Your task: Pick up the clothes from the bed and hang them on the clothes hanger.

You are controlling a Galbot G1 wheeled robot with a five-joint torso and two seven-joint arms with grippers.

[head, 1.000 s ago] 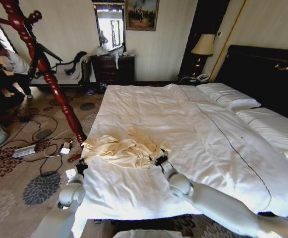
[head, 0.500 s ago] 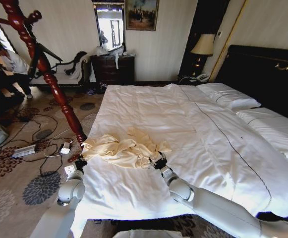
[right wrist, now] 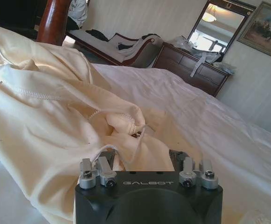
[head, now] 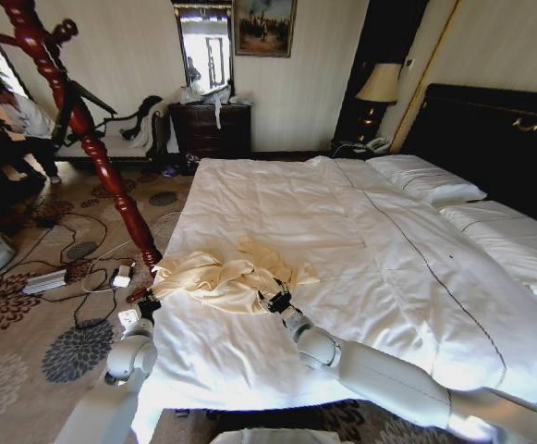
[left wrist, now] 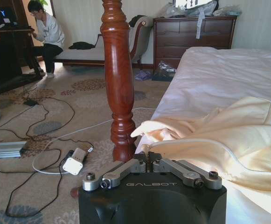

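Note:
The cream clothes point(head: 226, 276) lie crumpled near the left front corner of the bed point(head: 360, 240). My right gripper point(head: 274, 301) is at the garment's near edge. In the right wrist view the right gripper point(right wrist: 143, 156) is open, and folds of the clothes point(right wrist: 56, 107) bunch between its fingers. My left gripper point(head: 146, 305) hangs beside the bed's left edge, below a sleeve. In the left wrist view the left gripper point(left wrist: 148, 156) is shut on a thin bit of the clothes, with the rest point(left wrist: 238, 135) just beyond it. A thin black clothes hanger point(head: 88, 96) hangs on the coat stand.
The red-brown wooden coat stand point(head: 92, 153) leans close to the bed's left corner, and its post point(left wrist: 119, 84) rises right ahead of the left gripper. Cables and a white adapter point(head: 121, 276) lie on the carpet. The bed's pillows and headboard are on the right.
My right gripper has slid left across the duvet into the garment's edge. The left gripper has barely moved.

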